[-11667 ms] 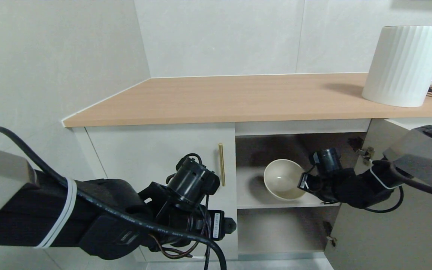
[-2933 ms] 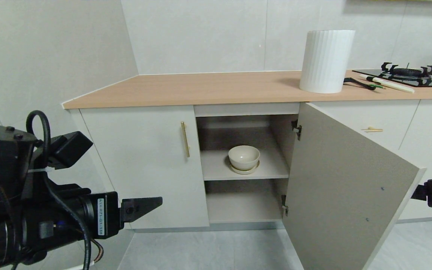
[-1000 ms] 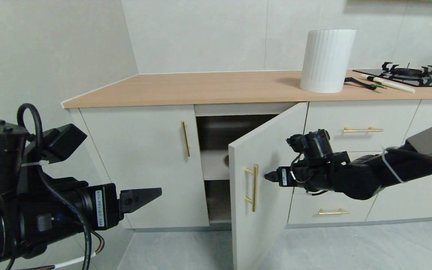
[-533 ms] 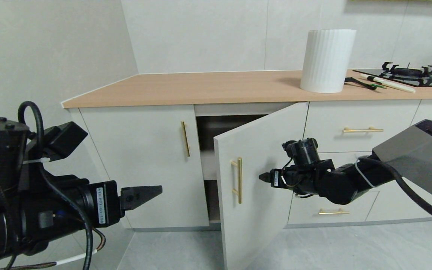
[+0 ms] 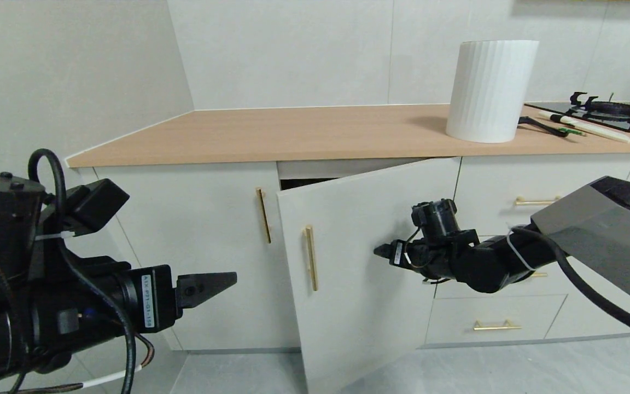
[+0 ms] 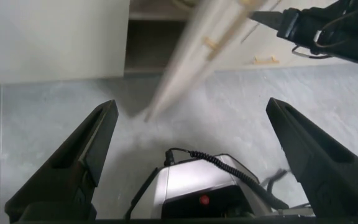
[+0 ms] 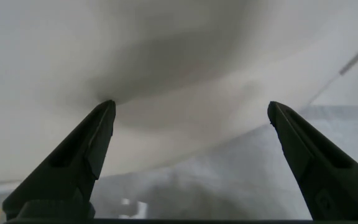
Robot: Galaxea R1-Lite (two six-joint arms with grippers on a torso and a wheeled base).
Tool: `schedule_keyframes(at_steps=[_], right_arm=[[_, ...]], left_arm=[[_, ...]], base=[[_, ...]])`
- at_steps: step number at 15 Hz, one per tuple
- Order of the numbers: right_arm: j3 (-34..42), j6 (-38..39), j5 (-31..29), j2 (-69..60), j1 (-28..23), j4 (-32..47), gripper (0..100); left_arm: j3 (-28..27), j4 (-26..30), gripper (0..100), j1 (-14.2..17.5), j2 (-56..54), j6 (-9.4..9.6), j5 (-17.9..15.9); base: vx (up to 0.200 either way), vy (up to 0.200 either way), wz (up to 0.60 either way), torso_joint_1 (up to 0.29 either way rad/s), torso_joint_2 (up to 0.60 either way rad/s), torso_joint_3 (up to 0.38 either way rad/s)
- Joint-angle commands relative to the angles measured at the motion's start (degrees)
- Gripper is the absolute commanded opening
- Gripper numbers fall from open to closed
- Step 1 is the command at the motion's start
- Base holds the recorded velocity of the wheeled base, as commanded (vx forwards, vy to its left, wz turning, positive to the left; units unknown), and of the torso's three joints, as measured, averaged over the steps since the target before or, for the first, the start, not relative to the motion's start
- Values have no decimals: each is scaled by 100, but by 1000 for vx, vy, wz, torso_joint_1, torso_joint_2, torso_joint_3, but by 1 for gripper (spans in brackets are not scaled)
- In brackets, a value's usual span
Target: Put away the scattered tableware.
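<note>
The white cabinet door (image 5: pixel 364 273) with a brass handle (image 5: pixel 309 257) stands a little ajar, leaving a narrow dark gap at its top left corner. It covers the shelf behind it. My right gripper (image 5: pixel 381 252) rests against the door's face to the right of the handle; in the right wrist view the gripper (image 7: pixel 190 104) is open, fingers spread wide on the pale panel, holding nothing. My left gripper (image 5: pixel 226 280) hovers low at the left, in front of the shut left door, open and empty (image 6: pixel 190 106). The left wrist view catches the door's edge (image 6: pixel 197 56) and the right gripper (image 6: pixel 272 18) beyond.
A tall white ribbed canister (image 5: pixel 493 90) stands on the wooden countertop (image 5: pixel 293 134). Utensils (image 5: pixel 583 128) lie beside a black gas hob (image 5: pixel 616 106) at the far right. Drawers with brass handles (image 5: pixel 534 201) sit right of the door. Grey floor (image 5: pixel 457 366) lies below.
The door has swung further towards shut with my right gripper pressing on it, and the opening has narrowed to a slit. The head view shifted slightly. The left arm rose and shifted earlier, then kept still.
</note>
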Motion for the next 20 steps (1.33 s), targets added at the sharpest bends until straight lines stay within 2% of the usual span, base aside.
schedule_keyframes(at_steps=[1, 4, 5, 11, 14, 18, 20], right_arm=[[-209, 211, -6, 79, -4, -26, 100], [-596, 704, -68, 264, -21, -8, 100], [-886, 1002, -252, 422, -65, 27, 100], [-1510, 1099, -613, 879, -302, 27, 100], [-1897, 1090, -1052, 1178, -311, 36, 100], [-1739, 1090, -1079, 976, -302, 45, 100], [-1115, 1073, -701, 387, -258, 45, 100]], left_arm=[[-1, -7, 100, -3, -4, -3, 17], [-10, -16, 100, 5, -30, -21, 25], [-10, -16, 100, 5, -30, -21, 25], [8, -25, 100, 58, -65, -30, 17], [-1, -25, 100, 58, -65, -30, 17], [-1, -25, 100, 67, -74, -30, 17], [-10, -25, 100, 67, -83, -30, 17]], base=[[0, 0, 0, 0, 0, 0], [0, 0, 0, 0, 0, 0], [0, 0, 0, 0, 0, 0], [0, 0, 0, 0, 0, 0], [0, 0, 0, 0, 0, 0], [0, 0, 0, 0, 0, 0], [0, 0, 0, 0, 0, 0]])
